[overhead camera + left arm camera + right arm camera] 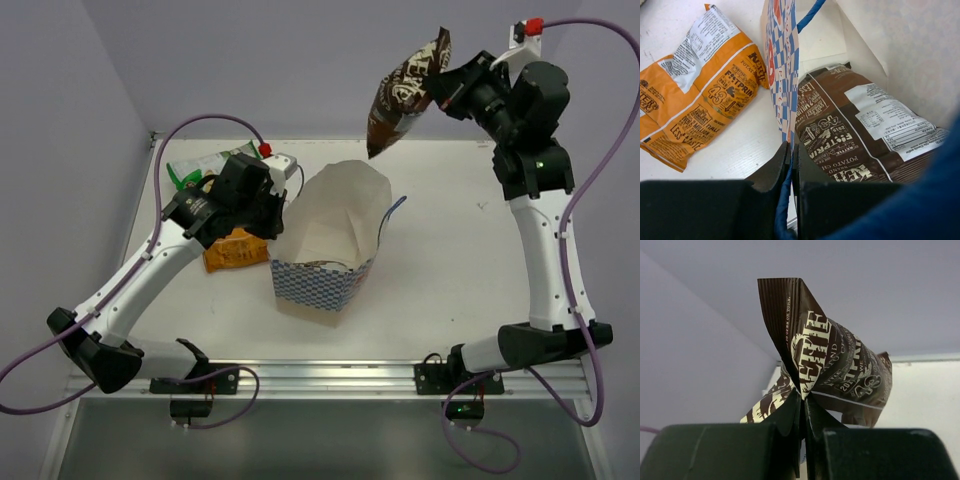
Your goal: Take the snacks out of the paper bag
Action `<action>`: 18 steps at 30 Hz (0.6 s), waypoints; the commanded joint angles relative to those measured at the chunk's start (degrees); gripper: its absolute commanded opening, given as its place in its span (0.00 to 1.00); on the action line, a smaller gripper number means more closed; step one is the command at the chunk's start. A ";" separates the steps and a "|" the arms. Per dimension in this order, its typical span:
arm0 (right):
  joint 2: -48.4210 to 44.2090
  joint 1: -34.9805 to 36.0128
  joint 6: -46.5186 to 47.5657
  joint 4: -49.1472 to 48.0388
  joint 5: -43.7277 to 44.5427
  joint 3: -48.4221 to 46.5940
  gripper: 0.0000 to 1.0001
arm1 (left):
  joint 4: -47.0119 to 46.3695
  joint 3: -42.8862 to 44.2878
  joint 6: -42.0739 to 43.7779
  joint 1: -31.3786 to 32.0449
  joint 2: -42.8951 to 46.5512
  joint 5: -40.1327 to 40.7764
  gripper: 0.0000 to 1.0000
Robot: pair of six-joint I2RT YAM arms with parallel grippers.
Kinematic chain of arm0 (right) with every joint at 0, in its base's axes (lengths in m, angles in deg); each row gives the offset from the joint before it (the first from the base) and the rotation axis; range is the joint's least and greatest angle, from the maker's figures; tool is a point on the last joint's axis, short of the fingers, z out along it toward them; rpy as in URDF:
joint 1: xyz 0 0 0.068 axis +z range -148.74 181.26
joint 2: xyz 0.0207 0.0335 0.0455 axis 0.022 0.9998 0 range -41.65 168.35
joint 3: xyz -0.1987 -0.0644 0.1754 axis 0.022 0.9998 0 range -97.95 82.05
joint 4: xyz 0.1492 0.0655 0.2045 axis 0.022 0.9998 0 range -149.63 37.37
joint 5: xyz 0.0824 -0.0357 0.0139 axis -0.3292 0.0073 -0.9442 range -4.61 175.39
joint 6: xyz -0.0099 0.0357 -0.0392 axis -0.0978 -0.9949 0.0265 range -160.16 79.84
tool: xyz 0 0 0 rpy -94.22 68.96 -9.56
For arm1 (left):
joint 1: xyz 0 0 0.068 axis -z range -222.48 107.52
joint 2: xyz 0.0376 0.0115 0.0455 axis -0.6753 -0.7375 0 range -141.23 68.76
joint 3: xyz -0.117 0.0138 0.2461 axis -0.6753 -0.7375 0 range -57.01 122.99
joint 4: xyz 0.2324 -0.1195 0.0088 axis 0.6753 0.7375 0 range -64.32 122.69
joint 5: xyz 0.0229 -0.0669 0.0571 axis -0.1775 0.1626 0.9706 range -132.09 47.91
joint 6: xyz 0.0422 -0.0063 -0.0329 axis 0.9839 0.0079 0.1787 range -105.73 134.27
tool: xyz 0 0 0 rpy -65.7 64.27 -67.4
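The paper bag (330,240) stands open mid-table, white with a blue-checkered band. My left gripper (272,213) is shut on its left rim and blue cord handle (785,200). Inside the bag lies a dark brown packet (860,140). An orange packet (236,250) lies on the table left of the bag, also in the left wrist view (695,95). A green-and-white chip bag (195,167) lies behind the left arm. My right gripper (440,85) is shut on a second dark brown packet (405,95), held high above the table's far right; it also shows in the right wrist view (835,365).
Purple walls close in the table (450,250) at the back and left. A metal rail (330,378) runs along the near edge between the two arm bases.
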 commanded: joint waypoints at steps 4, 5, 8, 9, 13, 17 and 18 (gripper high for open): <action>-3.07 -0.08 -3.28 -9.72 -6.20 -4.34 0.00 | -3.36 0.15 -0.59 -0.50 0.12 -1.82 0.00; -3.24 -0.17 -2.84 -9.72 -5.24 -3.64 0.00 | -3.54 0.06 -0.51 -0.50 0.20 -1.73 0.00; -2.98 -0.87 -1.69 -9.73 -1.81 0.05 0.00 | -3.89 -0.11 -0.15 -0.50 0.21 -1.82 0.00; -2.98 -1.22 -1.51 -9.64 0.29 2.58 0.00 | -3.98 -0.11 -0.07 -0.50 0.29 -1.91 0.00; -2.20 -4.02 -0.90 -9.81 4.16 8.49 0.00 | -4.94 -0.20 0.72 -0.50 0.73 -3.14 0.00; 0.53 -6.49 0.77 -9.64 7.15 12.27 0.00 | -5.03 -0.11 0.99 -0.50 0.91 -3.05 0.00; 1.06 -6.76 1.38 -9.64 8.38 13.67 0.00 | -4.95 -0.11 0.99 -0.50 0.91 -3.05 0.00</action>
